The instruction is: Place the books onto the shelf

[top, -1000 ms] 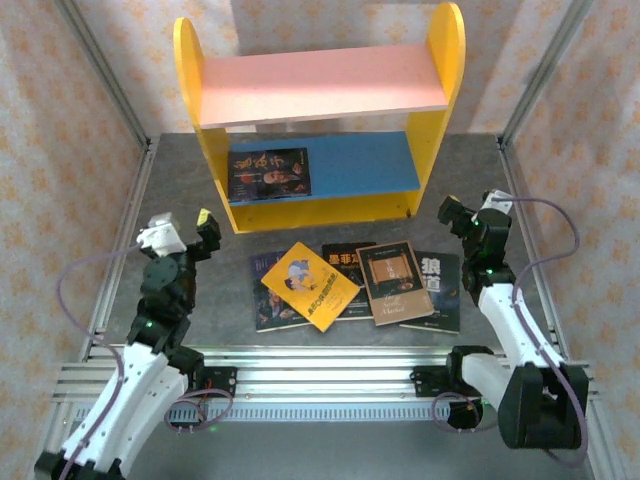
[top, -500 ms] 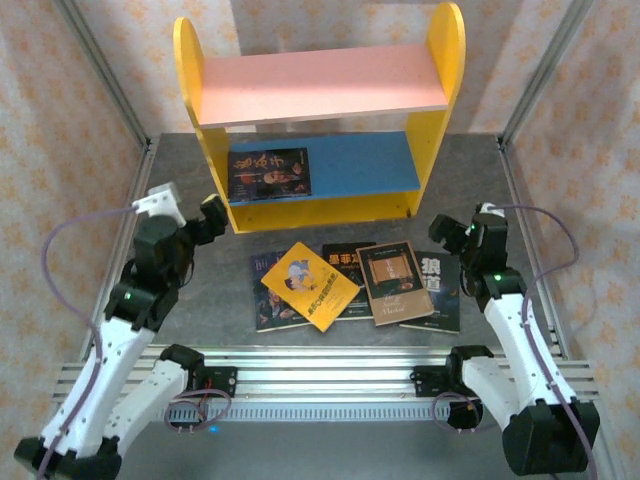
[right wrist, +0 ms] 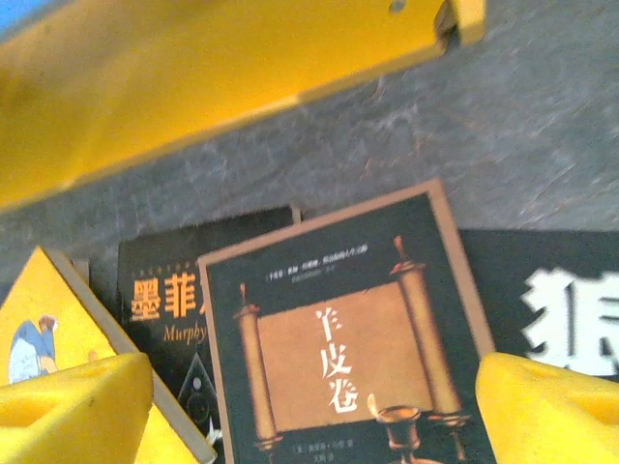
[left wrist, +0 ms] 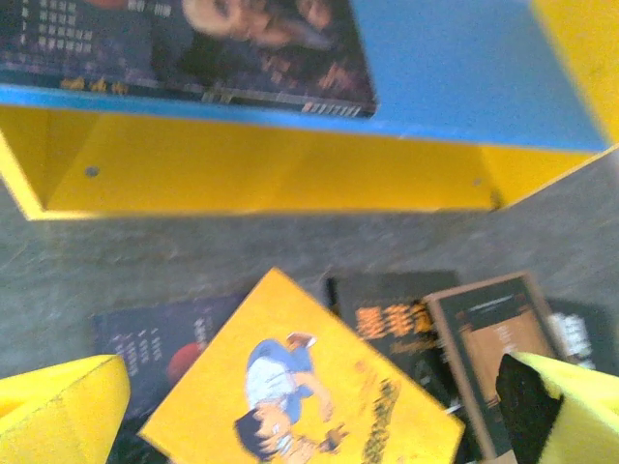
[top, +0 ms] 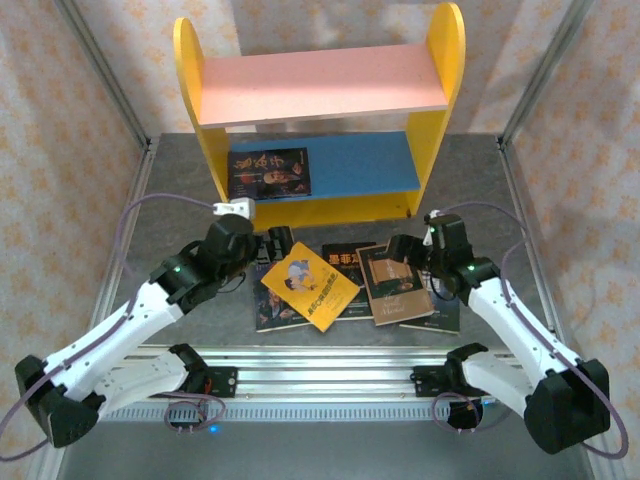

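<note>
item: books, one shelved, five loose. change: within the last second both arms have swung in from the sides of the grey table [top: 470,170] to lean over the loose row. left gripper [top: 275,243]: jaws wide, holding nothing, the yellow cartoon book [top: 309,285] below and between them. right gripper [top: 398,250]: jaws wide, holding nothing, the brown scroll-cover book [top: 395,282] centred under the gap. reading: approach still under way, a descent and pick likely next. condition: thin flat paperbacks, overlapping, the yellow one skewed across a dark book [top: 268,302] and the orange-lettered book [right wrist: 174,300]. beyond both jaws stands the shelf [top: 330,85], a portrait-cover book [top: 269,173] flat on its blue lower board [top: 365,165].
</note>
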Tool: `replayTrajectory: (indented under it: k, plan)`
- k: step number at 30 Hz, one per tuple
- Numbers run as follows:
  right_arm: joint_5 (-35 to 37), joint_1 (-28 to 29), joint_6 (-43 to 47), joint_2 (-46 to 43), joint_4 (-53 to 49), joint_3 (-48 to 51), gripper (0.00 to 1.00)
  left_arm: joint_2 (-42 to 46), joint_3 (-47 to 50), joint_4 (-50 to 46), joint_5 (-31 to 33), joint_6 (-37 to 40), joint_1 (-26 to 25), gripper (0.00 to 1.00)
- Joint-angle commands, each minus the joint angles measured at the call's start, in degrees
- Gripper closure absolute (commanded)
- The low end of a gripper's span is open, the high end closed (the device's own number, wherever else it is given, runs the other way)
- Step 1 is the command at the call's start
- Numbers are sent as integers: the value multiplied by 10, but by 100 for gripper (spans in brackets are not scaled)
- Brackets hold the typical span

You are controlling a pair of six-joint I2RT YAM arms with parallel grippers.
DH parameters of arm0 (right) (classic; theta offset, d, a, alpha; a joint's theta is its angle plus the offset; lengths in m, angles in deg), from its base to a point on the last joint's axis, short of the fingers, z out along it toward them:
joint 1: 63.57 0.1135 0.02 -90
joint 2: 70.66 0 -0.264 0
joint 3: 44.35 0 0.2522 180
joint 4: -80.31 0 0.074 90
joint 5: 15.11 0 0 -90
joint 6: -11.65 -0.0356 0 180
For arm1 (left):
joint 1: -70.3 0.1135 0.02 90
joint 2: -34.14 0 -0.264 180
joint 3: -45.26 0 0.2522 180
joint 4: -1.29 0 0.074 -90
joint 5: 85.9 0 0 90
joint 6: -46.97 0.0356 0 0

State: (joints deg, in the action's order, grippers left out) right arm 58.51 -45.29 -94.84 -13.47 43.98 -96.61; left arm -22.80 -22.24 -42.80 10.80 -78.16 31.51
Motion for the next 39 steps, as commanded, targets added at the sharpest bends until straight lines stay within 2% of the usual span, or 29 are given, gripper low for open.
replayTrajectory:
  k: [1, 8, 15, 17, 23, 26, 30, 39]
  plan:
    - [-9, 25, 3, 21, -6, -19, 15, -38, -55, -83, 92, -11, -31, 1]
    - [5, 74, -5, 91, 8, -54, 18, -83, -59, -113, 54, -91, -35, 1]
    - [-1, 128, -8, 183, 33, -96, 25, -35, 23, -63, 47, -189, -40, 1]
    - [0, 143, -5, 204, 36, -108, 25, -27, 45, -38, 32, -200, -41, 1]
    - [-6, 178, -11, 264, 49, -135, 30, -75, 56, -68, -4, -242, -42, 4]
    - [-20, 192, -13, 289, 55, -148, 36, -101, 73, -39, -41, -259, -44, 5]
    - [-25, 215, -16, 312, 60, -158, 38, -130, 94, -14, -72, -286, -50, 7]
    - [-32, 223, -21, 336, 68, -153, 43, -166, 109, 11, -103, -292, -53, 9]
